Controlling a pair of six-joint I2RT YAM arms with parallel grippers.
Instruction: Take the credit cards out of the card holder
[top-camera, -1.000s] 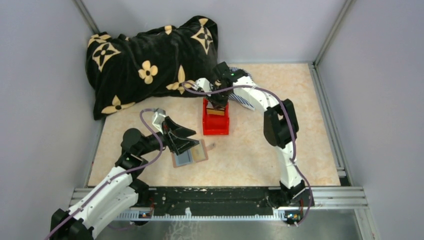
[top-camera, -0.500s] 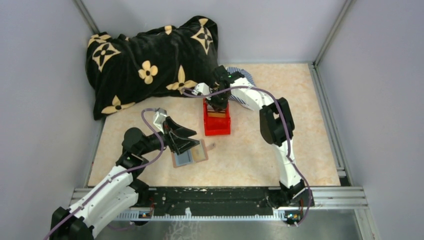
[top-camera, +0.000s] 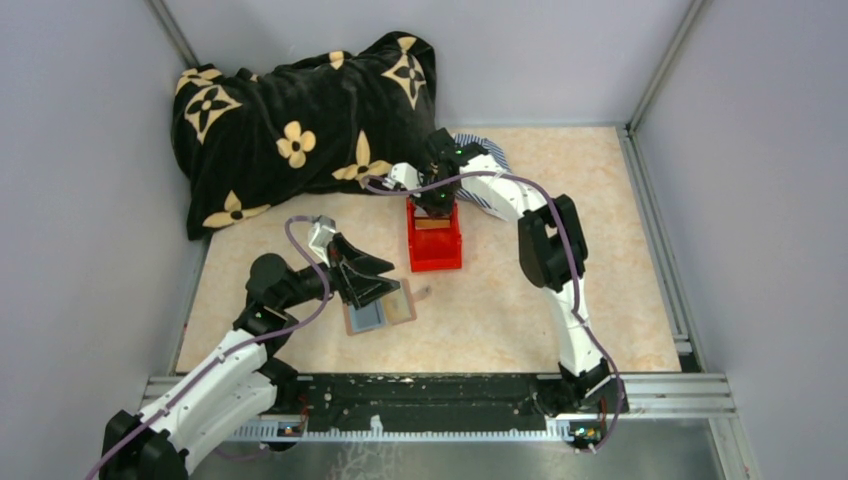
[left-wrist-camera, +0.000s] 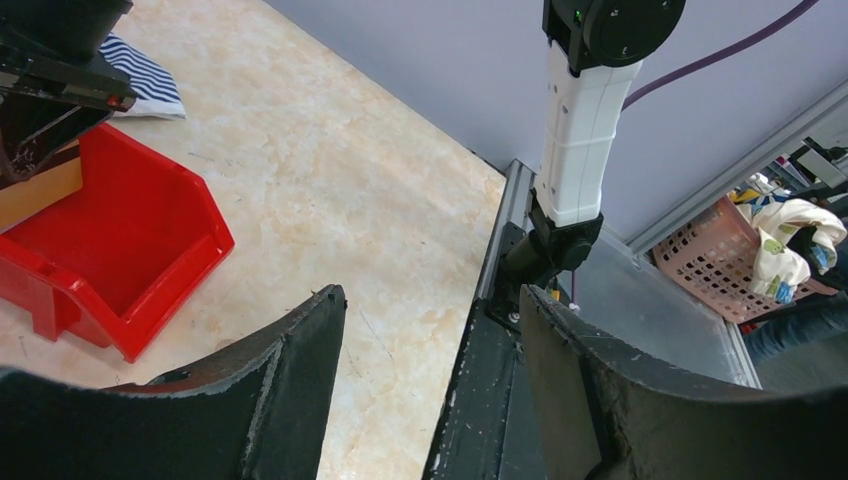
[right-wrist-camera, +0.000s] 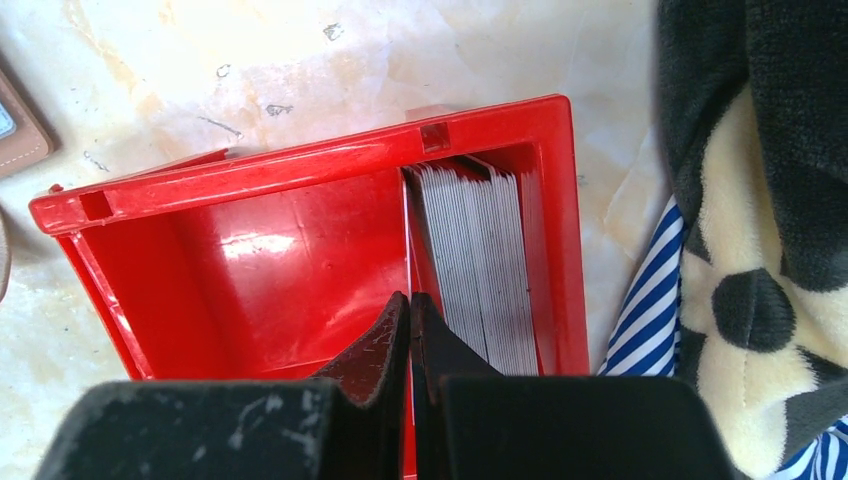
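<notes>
The card holder (top-camera: 380, 313) lies open on the table, a grey-blue panel and a tan panel facing up; its corner shows in the right wrist view (right-wrist-camera: 18, 130). My left gripper (top-camera: 392, 277) is open high above its far edge, empty (left-wrist-camera: 430, 300). My right gripper (top-camera: 437, 205) is shut on one orange-tan credit card (top-camera: 432, 224) and holds it inside the red bin (top-camera: 433, 258). In the right wrist view (right-wrist-camera: 410, 297) that card shows edge-on between the shut fingers. Several grey cards (right-wrist-camera: 480, 265) stand on edge against the bin's wall.
A black blanket with tan flowers (top-camera: 290, 120) lies at the back left, touching the area behind the bin. A blue-and-white striped cloth (top-camera: 490, 195) lies under the right arm beside the bin (right-wrist-camera: 300, 250). The table's front rail (left-wrist-camera: 480, 400) runs near the left gripper.
My right gripper has shifted slightly left and back over the bin with the card. The left arm and the card holder have hardly moved.
</notes>
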